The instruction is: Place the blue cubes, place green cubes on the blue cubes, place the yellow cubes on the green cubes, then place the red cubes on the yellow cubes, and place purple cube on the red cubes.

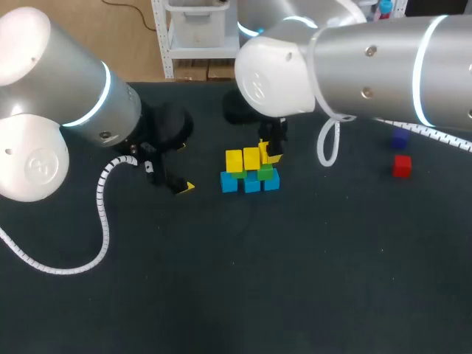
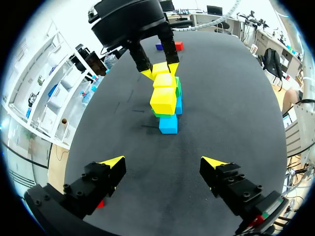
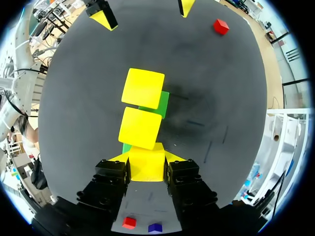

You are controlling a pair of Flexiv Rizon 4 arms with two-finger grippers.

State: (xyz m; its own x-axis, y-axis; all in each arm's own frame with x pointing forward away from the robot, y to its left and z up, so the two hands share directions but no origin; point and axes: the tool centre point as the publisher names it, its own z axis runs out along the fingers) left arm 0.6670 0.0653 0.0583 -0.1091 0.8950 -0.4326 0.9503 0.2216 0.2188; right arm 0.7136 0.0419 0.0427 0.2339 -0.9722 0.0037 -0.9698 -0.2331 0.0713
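Note:
Three blue cubes (image 1: 252, 184) stand in a row mid-table, with green cubes (image 1: 265, 172) on them. Two yellow cubes (image 1: 234, 160) (image 1: 251, 158) sit on the green layer. My right gripper (image 1: 270, 153) is shut on a third yellow cube (image 3: 146, 166) at the row's right end, just over the green cube (image 3: 158, 104). From the left wrist, the stack (image 2: 164, 100) lies ahead with the right gripper (image 2: 160, 69) at its far end. My left gripper (image 2: 162, 164) (image 1: 181, 186) hovers open and empty left of the stack. A red cube (image 1: 401, 166) and a purple cube (image 1: 400, 138) lie far right.
Another red cube (image 3: 221, 26) lies on the dark table near my left gripper, showing as a red patch (image 2: 100, 203) under one finger. The right arm's white cable (image 1: 327, 147) hangs right of the stack. Bare table (image 1: 295, 280) spreads in front.

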